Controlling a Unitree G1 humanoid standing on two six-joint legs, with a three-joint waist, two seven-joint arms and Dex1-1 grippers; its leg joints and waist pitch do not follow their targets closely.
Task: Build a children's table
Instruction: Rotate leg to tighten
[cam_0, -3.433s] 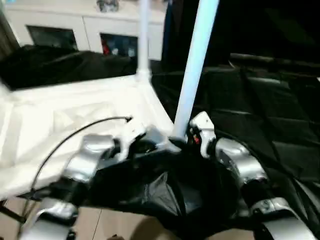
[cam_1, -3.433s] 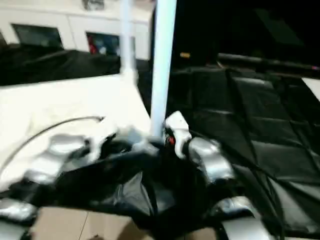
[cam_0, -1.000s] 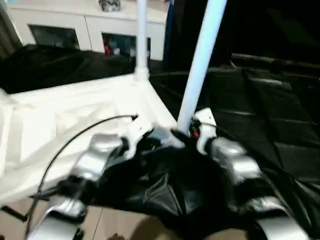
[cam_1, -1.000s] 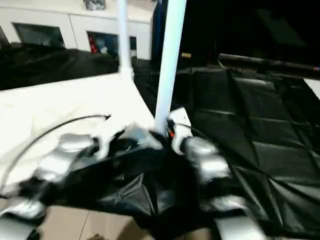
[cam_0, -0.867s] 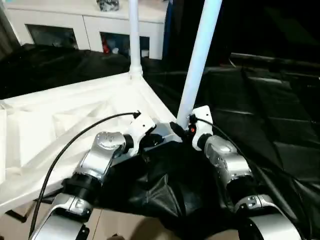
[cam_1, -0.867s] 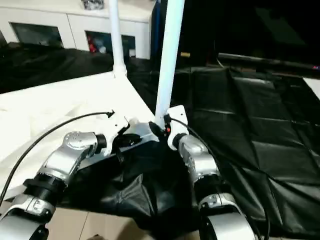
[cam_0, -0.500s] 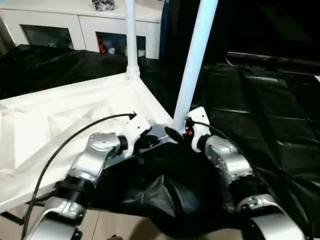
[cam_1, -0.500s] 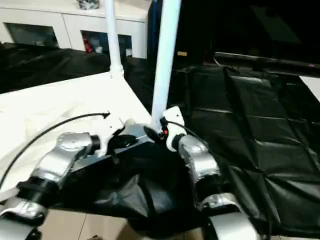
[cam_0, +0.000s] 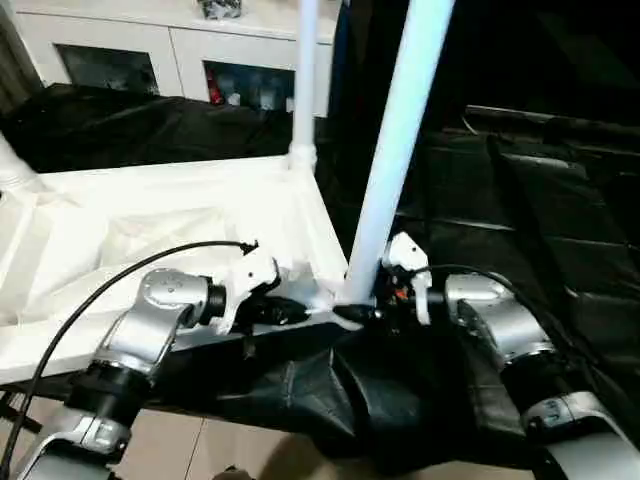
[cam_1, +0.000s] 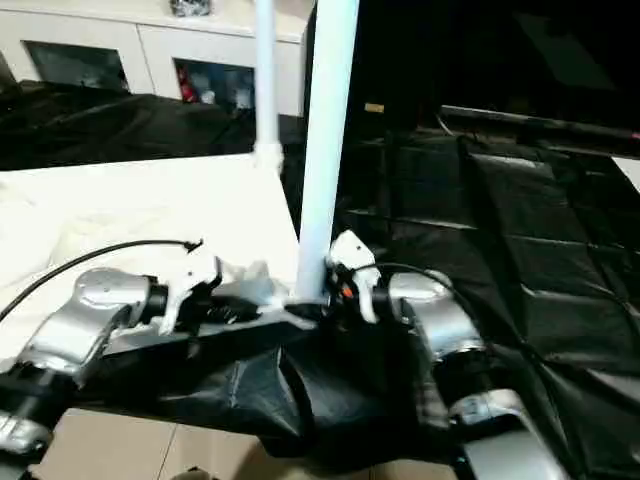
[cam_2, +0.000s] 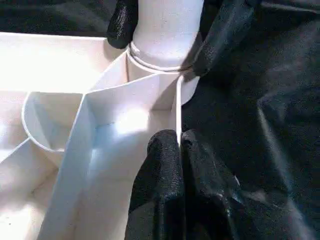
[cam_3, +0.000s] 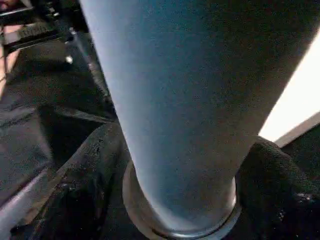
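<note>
Children's table (cam_0: 150, 215): left wrist view reveals left tool (cam_2: 178, 150) pinching its rim.

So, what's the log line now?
left end effector: shut on tabletop rim | right end effector: around near leg base | far leg: upright

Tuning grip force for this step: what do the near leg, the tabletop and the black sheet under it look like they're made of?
Near leg: looks like smooth moulded plastic, white with a soft sheen, seamless tube. Tabletop: apparently the same white plastic; thin moulded ribs and a round corner socket in the left wrist view. Black sheet: probably thin plastic film or coated fabric; glossy, creased and wrinkled.
</note>
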